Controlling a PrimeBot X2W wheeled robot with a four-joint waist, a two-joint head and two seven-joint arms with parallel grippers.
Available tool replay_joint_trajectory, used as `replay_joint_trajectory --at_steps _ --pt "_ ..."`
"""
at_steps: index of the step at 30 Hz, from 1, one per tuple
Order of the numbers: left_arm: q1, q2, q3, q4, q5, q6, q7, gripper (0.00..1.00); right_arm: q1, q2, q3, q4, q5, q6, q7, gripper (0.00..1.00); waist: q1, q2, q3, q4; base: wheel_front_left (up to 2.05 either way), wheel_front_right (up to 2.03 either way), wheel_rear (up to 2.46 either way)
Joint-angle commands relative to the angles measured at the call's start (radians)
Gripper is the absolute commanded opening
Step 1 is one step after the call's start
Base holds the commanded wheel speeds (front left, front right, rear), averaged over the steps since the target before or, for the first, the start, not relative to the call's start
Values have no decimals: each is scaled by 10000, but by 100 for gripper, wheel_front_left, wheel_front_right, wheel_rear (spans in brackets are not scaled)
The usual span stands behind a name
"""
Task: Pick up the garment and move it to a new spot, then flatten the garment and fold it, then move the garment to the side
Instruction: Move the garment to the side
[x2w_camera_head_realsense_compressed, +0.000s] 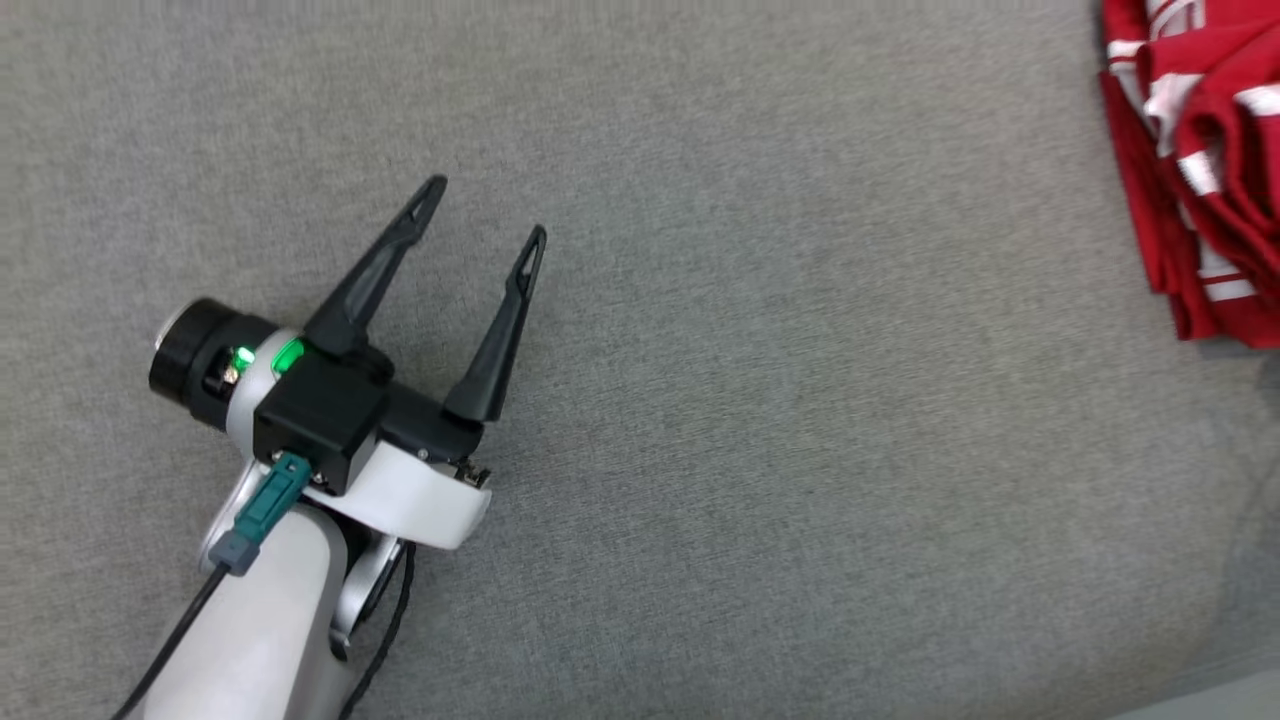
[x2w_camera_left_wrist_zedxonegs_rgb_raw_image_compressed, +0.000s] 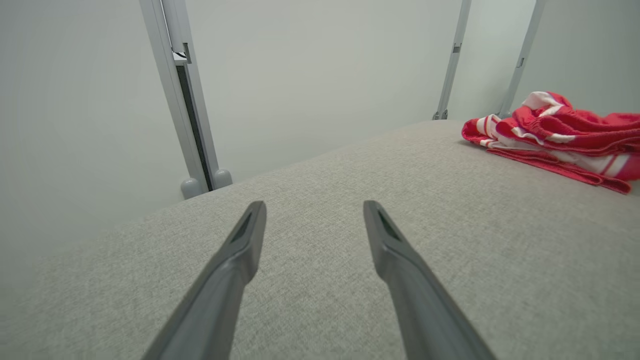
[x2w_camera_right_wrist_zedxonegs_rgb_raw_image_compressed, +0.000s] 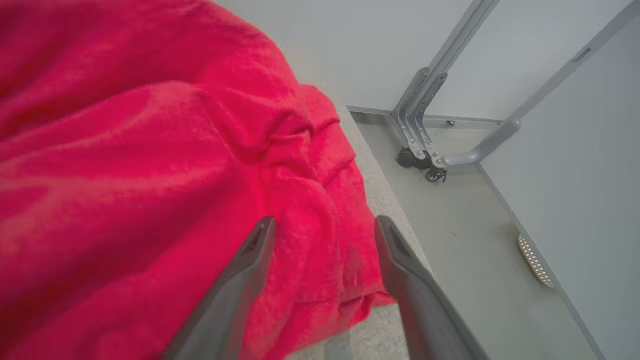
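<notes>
Closest to us, the left gripper (x2w_camera_head_realsense_compressed: 487, 210) hovers low over the grey cloth-covered surface (x2w_camera_head_realsense_compressed: 800, 400). Its two dark fingers are spread wide and hold nothing. Bare grey fabric stretches away from it on every side.

Further off, at the right edge of the surface and well apart from that gripper, lies the garment (x2w_camera_head_realsense_compressed: 1200, 150), red with white stripes. It sits in a loosely layered, rumpled heap rather than a crisp fold.

The right gripper (x2w_camera_right_wrist_zedxonegs_rgb_raw_image_compressed: 325, 221) is directly over the heap, its fingers parted with red cloth showing between and under them. We see nothing pinched, though we cannot tell whether the tips touch the fabric.

Beyond the garment's hem, the surface ends almost at once and drops to a pale floor (x2w_camera_right_wrist_zedxonegs_rgb_raw_image_compressed: 465, 225), where a metal frame (x2w_camera_right_wrist_zedxonegs_rgb_raw_image_compressed: 425, 125) stands against the wall.

We judge the main risk to be a snag: if a fingertip catches a ridge of cloth as the right arm lifts away, it could pull the layers open. Because the heap sits so near the edge, the same tug could slide part of it over onto the floor.
</notes>
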Motion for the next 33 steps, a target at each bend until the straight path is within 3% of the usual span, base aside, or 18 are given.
replay_joint_trajectory --at_steps 1,10,17,18,23,33 --pt "153 16 43 74 -73 50 -82 100 261 50 -107 -83 77 -22 -176 100 0 0 -479 -150 0 0 0" --pt "1247 -97 430 643 -605 541 -382 100 2303 1225 -1426 -2262 -269 -22 -547 100 0 0 -1983 -423 0 0 0" --pt "1834 -278 828 1066 -1040 946 -623 100 3959 2783 -2544 -4500 -1520 -22 -511 100 0 0 -2859 36 0 0 0" --pt "1834 -278 828 1066 -1040 946 -623 100 3959 2783 -2544 -4500 -1520 -22 -511 100 0 0 -2859 36 0 0 0" --pt "2073 -423 1233 1422 -1367 1224 -865 100 4719 3797 -3041 -5808 -2403 -22 4 100 0 0 -3372 855 0 0 0" --pt "2742 -289 1980 1983 -1753 1541 -1121 100 5793 5156 -2545 -7946 -3433 -21 1030 100 0 0 -4328 2344 0 0 0"
